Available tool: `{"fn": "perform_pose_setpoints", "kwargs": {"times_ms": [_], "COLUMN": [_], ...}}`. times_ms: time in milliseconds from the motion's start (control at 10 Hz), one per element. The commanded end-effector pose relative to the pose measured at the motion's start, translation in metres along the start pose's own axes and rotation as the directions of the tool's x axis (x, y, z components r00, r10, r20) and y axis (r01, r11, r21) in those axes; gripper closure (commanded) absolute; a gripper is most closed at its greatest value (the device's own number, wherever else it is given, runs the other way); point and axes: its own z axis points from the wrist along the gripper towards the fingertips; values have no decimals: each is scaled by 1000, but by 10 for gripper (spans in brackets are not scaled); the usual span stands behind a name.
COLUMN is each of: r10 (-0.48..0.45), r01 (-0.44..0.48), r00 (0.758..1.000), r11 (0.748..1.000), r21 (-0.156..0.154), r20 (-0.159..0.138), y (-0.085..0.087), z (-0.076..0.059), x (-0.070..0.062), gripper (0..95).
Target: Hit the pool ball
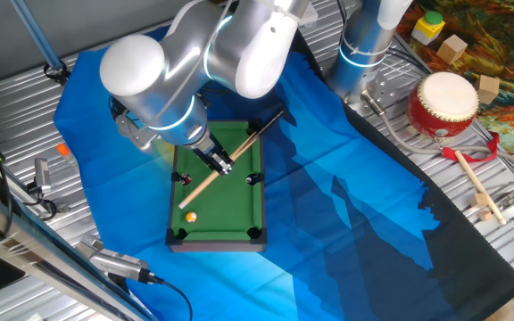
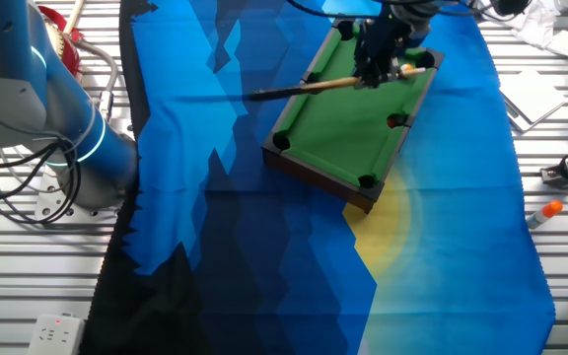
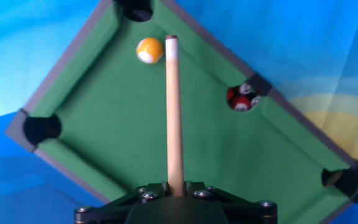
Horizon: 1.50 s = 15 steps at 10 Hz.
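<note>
A miniature green pool table (image 1: 230,192) lies on the blue cloth; it also shows in the other fixed view (image 2: 358,123) and the hand view (image 3: 104,124). The pool ball (image 3: 149,50), a tiny glossy orange-and-white ball, sits near a corner pocket and shows in one fixed view (image 1: 191,217) and the other fixed view (image 2: 405,69). My gripper (image 1: 219,160) is shut on a wooden cue stick (image 3: 173,112). The cue's white tip lies just beside the ball, almost touching it. The cue's dark butt (image 1: 270,120) sticks out past the table. A red ball (image 3: 241,98) sits in a side pocket.
A red-and-white toy drum (image 1: 444,102) with a wooden drumstick (image 1: 478,187) lies at the right, and wooden blocks (image 1: 453,49) sit behind it. A second arm's base (image 2: 67,138) stands beside the cloth. A small orange-capped piece (image 2: 548,209) lies on the metal slats.
</note>
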Motion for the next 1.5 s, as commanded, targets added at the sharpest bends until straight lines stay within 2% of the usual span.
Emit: {"fn": "perform_pose_setpoints", "kwargs": {"times_ms": [100, 300, 700, 1100, 1300, 1500], "r10": [-12, -8, -4, 1, -97, -180], "r01": [12, 8, 4, -2, 97, 180], "r00": [1000, 1000, 1000, 999, 994, 983], "r11": [1000, 1000, 1000, 1000, 995, 984], "r21": [-9, -11, -13, -24, -5, -9], "r20": [-5, -17, -20, -44, -48, -46], "y": [1, 1, -6, -10, -11, -11], "z": [3, 4, 19, 31, 33, 33], "x": [1, 2, 1, 1, 0, 0], "gripper": [950, 950, 950, 950, 950, 950]}}
